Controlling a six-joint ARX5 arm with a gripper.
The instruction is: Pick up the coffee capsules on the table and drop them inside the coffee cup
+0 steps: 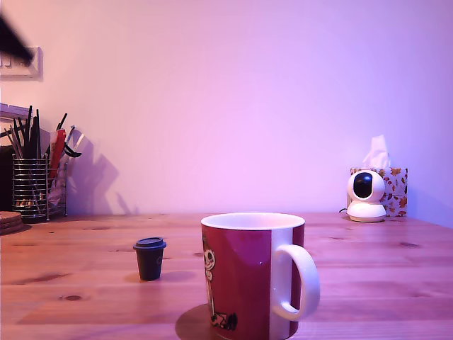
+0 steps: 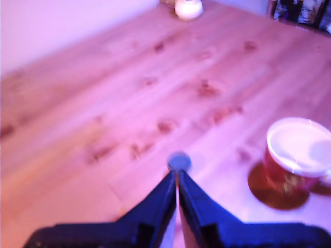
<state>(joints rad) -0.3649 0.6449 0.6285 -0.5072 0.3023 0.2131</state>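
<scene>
Only one capsule shows; it stands upright on the desk, rim up, dark-bodied with a bluish lid, at the exterior view's left of the cup and apart from it; so it is not yet picked. The cup stands on a round coaster near the exterior camera; its inside is white, but neither view lets me see to the bottom, so I cannot tell whether any capsule already lies within; by my judgement at least this one pick and drop is left.

In the wrist view the end effector has its dark blue fingers drawn together to a thin slit, holding nothing; the tips point at the capsule just beyond them, and that picture is blurred. The arm itself shows in the exterior view only as a dark shape in the upper corner, if that is it.

Counted: one capsule, one cup, one coaster under the cup and a stack of more at the left edge, one end effector; at the back one white camera, one tissue box, one wire utensil holder.
</scene>
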